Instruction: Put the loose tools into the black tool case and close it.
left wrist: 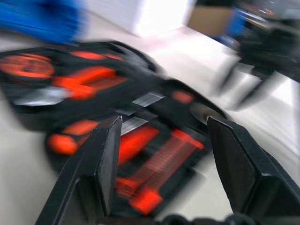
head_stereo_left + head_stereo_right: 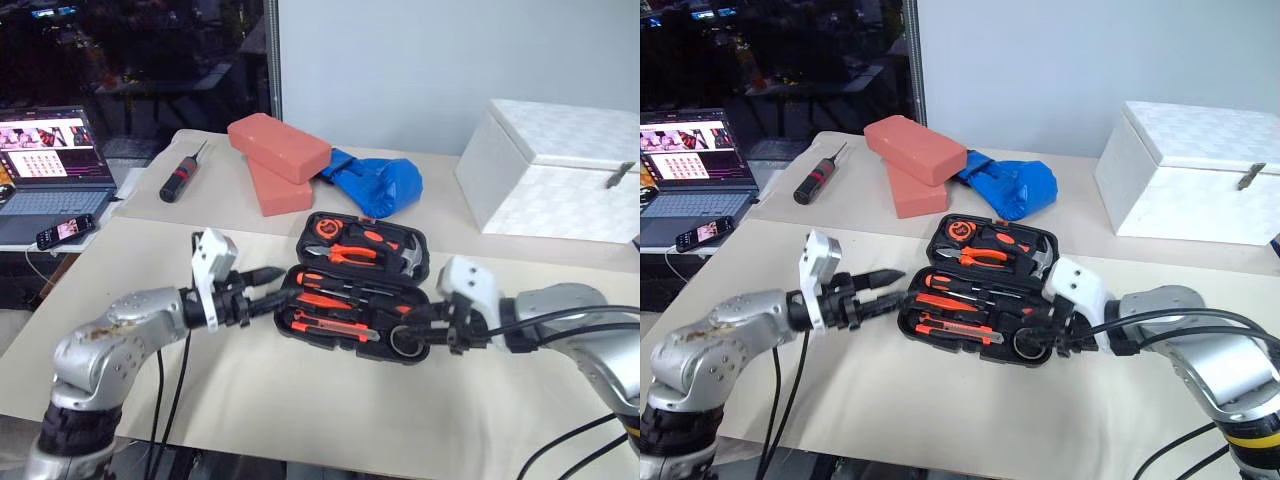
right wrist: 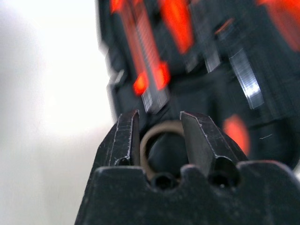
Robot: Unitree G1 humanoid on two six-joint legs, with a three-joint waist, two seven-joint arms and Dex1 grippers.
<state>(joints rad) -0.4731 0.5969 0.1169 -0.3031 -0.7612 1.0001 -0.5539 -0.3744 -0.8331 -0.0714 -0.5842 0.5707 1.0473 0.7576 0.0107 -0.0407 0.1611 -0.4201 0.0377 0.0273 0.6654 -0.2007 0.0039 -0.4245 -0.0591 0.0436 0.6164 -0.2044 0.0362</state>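
The black tool case [image 2: 362, 285] lies open on the table [image 2: 300, 400], roughly in the middle, its lid half tipped back toward the wall and its base half nearer the robot. Orange-and-black tools [image 2: 340, 252] sit in the moulded recesses of both halves: pliers and a round orange piece in the lid, slim screwdrivers and an orange-black utility knife [image 2: 325, 325] in the base. A small grey tape roll [image 2: 405, 343] rests in the base's near right corner. The left end effector [image 2: 268, 275] hangs just at the case's left edge, pointing in toward it, its two black fingers spread with nothing between them. The right end effector [image 3: 159, 138] is at the near right corner, right over the tape roll, its fingers a little apart with the roll's ring seen between them; whether they touch it I cannot tell. Behind the case lie two red bricks [image 2: 280, 150], a blue bag [image 2: 380, 182], a white box [image 2: 560, 165] and a black tool with a red band [image 2: 182, 175]; a laptop [image 2: 50, 160] stands at far left.
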